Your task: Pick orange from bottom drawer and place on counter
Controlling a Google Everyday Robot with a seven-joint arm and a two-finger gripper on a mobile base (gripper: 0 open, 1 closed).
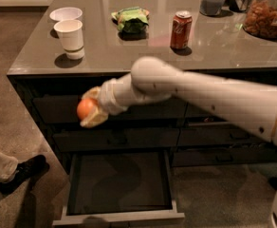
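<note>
- Your claw was closed on the orange, its pale fingers cupping the fruit from the right and from below.
- The claw hung in front of the upper drawer fronts, just under the table's edge and well above the floor of the bottom drawer.
- The orange was out of the drawer and in the air, touching nothing but the claw; I'd judge the pick half of your task was done.
- The bottom drawer stood pulled open below, and its dark inside showed nothing else in it.
- The arm reached in from the right, across the cabinet front, at about the height of the top drawers.
- What was left for you: raise the orange above the rim of the table, carry it over the slab, and set it down.
- The near-left part of the table held a paper cup with a white bowl behind it; a green packet and a red soda can sat further right.
- The bare stretch between the cup and the can looked like your easiest landing spot.
</note>
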